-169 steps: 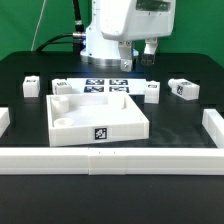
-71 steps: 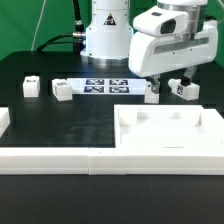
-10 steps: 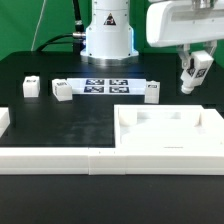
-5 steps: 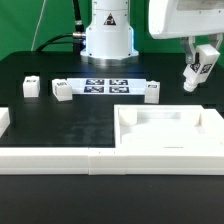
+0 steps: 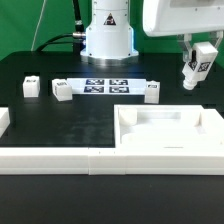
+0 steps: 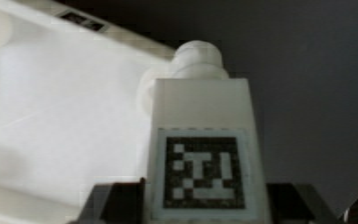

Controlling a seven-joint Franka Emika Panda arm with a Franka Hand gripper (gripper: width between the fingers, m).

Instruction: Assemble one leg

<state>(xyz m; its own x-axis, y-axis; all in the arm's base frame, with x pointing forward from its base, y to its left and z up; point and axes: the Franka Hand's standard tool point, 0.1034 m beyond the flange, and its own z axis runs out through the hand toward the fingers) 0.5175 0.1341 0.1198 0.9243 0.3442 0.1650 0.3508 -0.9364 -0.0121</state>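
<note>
White plastic leg (image 5: pixel 197 67), clamped in the tool (image 5: pixel 199 54) and held aloft, clear of the black tabletop (image 5: pixel 60 125) and near the far edge of the square panel (image 5: pixel 170 138). Pick-up appears complete; insertion into a panel corner evidently remains.

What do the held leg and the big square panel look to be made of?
Leg: probably white plastic, matte, with smooth moulded faces and a printed black-and-white tag. Square panel: apparently the same matte white plastic, with uniform colour and no grain.
</note>
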